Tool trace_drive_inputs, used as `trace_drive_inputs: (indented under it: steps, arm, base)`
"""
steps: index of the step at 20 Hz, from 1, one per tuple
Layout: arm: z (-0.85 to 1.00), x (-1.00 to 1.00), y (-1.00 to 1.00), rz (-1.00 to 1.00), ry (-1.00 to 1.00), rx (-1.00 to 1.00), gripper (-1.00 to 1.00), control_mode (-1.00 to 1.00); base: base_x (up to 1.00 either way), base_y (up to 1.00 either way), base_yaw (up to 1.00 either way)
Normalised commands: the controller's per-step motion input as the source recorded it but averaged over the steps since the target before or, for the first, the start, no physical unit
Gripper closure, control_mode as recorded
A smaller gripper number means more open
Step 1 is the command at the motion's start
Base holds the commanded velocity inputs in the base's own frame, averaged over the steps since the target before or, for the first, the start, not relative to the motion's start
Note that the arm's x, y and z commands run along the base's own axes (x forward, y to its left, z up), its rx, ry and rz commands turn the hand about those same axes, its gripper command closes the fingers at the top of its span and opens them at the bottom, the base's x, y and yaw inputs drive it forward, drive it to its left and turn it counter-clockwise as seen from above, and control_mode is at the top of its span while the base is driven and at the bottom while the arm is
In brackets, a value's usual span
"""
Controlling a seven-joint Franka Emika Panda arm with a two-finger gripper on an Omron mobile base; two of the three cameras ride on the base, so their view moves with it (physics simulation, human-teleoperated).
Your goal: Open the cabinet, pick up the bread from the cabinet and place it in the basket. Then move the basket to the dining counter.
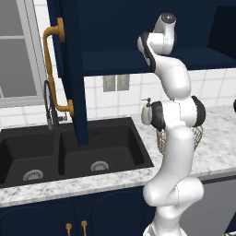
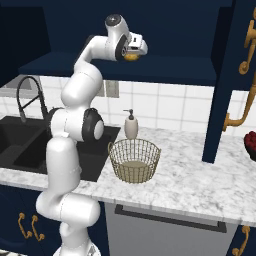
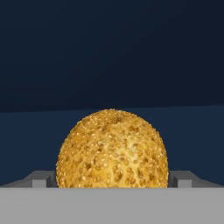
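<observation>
The navy wall cabinet (image 2: 165, 67) stands with both doors open; its left door (image 1: 69, 69) carries a long brass handle (image 1: 53, 69). My arm reaches up into it. My gripper (image 2: 132, 54) is at the front of the shelf, and its fingertips (image 3: 43, 179) press both sides of the golden-yellow bread (image 3: 112, 148), so it is shut on it. The bread (image 2: 131, 56) shows just under the hand. Below on the marble worktop sits the tan wire basket (image 2: 135, 160), half hidden behind my arm in the left base view (image 1: 198, 136). The dining counter is out of view.
A white soap dispenser (image 2: 131, 125) stands just behind the basket. The black double sink (image 1: 69, 152) and its faucet (image 1: 48, 103) lie to the left. The open right door (image 2: 230, 80) hangs over the worktop at the right, with a red object (image 2: 250, 142) beyond it.
</observation>
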Motion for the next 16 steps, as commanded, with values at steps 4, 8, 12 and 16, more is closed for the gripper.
trace_drive_inputs:
  steps: [4,8,12,16]
  arm:
    - [-0.19,0.0,0.0,0.0,-0.02,0.0,1.0,-1.0]
    - [-0.37,0.0,0.0,0.0,-0.04,0.01,1.0,-1.0]
    - [-0.46,-0.08,0.0,0.0,-0.2,0.0,1.0,-1.0]
    - [-0.24,-0.28,0.0,0.0,-0.23,0.0,1.0,-1.0]
  base:
    - [0.0,0.0,0.0]
    - [0.0,0.0,0.0]
    - [0.0,0.0,0.0]
    - [0.0,0.0,0.0]
